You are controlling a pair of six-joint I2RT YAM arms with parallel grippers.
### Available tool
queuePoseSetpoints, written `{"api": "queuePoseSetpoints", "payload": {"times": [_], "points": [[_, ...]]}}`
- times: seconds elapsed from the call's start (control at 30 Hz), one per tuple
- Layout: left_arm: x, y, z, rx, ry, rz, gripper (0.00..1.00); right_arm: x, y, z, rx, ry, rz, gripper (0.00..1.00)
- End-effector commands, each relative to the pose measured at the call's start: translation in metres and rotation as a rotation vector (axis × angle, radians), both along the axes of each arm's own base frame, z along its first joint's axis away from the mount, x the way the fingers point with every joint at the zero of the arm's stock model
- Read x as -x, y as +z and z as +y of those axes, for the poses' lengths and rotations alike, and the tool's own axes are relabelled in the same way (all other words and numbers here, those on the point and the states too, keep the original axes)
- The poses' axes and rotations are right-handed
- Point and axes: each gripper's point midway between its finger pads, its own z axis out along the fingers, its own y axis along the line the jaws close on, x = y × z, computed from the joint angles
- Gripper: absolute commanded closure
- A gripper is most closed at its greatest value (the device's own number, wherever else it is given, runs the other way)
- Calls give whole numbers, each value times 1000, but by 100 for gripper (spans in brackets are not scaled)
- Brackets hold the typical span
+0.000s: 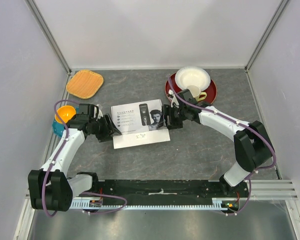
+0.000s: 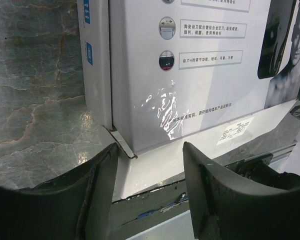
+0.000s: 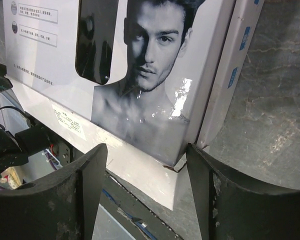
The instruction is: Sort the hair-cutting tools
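grey marbled tabletop fills the white-walled cell. a flat white cardboard box with a glossy printed lid lies at its middle, printed side up. none of the hair-cutting tools shows anywhere. the only clipper in sight is a photograph on the lid, so they are most likely inside the box.

the left gripper sits at the box's left end and the right gripper at its right end. both have their jaws parted and grasp nothing. in the wrist views each pair of dark fingers stands either side of a near corner of the box; whether they touch it i cannot tell.

the box looks light and fairly stiff, but thin card will buckle under a hard pinch. the lid's shiny film catches the light and is probably slippery under flat pads. the side walls and the white flap along the near edge look like the better places to grip, one end steadied while the other lifts.

once out, the clipper is likely the dense, smooth piece, best taken across its body. the comb attachments and the brush should be light and easy to knock aside.
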Motion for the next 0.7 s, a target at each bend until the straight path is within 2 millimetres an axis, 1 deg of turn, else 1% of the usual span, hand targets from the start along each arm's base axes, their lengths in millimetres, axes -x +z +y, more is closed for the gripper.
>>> {"api": "queuePoseSetpoints", "payload": {"times": [0.0,0.17,0.2,0.27,0.3,0.37,0.4,0.43,0.47,0.57,0.6,0.67], "points": [[3,17,-16,76,-65,-39,40,21,13,4,-54,17,70,29],[3,16,-16,73,-66,-34,46,19,5,1,-30,-1,79,35],[4,16,-15,72,-64,-34,47,19,4,1,-27,-4,77,38],[5,13,-15,71,-65,-24,51,19,1,0,-18,-9,82,41],[6,12,-15,69,-65,-22,55,19,-1,-1,-12,-13,84,44],[7,9,-14,65,-63,-16,57,18,-1,-2,-10,-17,79,45],[7,9,-14,63,-62,-16,58,17,-1,-2,-6,-21,76,48],[8,8,-14,64,-61,-12,60,17,-1,-3,-4,-23,72,49],[8,7,-14,64,-60,-10,60,17,-1,-3,-1,-26,70,49],[8,5,-13,57,-59,-7,61,14,0,-6,15,-39,47,43],[9,4,-10,43,-56,-3,61,13,0,-8,24,-47,41,39],[7,5,-7,19,-48,-6,61,11,1,-11,36,-51,25,36]]}}
